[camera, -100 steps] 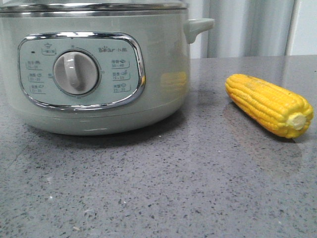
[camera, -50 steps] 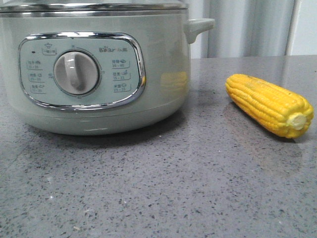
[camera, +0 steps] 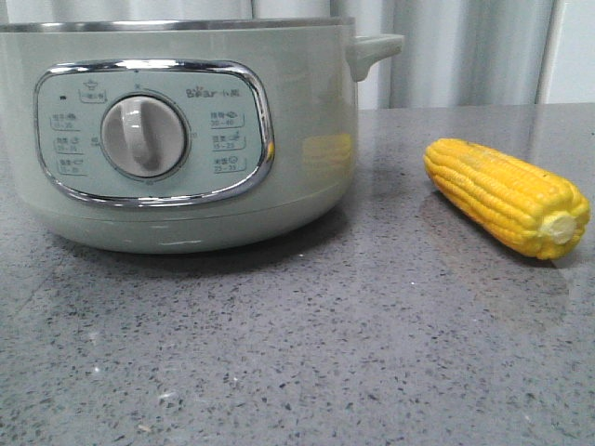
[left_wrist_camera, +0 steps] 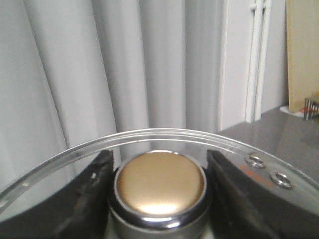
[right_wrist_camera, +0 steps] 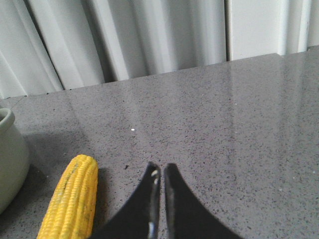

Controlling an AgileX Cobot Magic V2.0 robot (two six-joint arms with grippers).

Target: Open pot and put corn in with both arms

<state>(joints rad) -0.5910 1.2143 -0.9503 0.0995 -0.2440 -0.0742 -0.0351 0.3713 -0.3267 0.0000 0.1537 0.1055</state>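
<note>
Pot (camera: pixel 177 139) is sitting on the grey table (camera: pixel 307 353) w/ its glass lid (left_wrist_camera: pixel 164 137) now gone from the steel rim in the front view, where 0.5 s ago the lid edge was still showing on top. Left gripper (left_wrist_camera: pixel 159 194) is carrying that lid, jaws closed on either side of its gold knob (left_wrist_camera: pixel 159 183). Corn (camera: pixel 507 195) is lying unmoved on the table to the pot's right, apart from it, while the right gripper (right_wrist_camera: pixel 159 172) is hovering near it, jaws nearly together & holding nothing.
</note>
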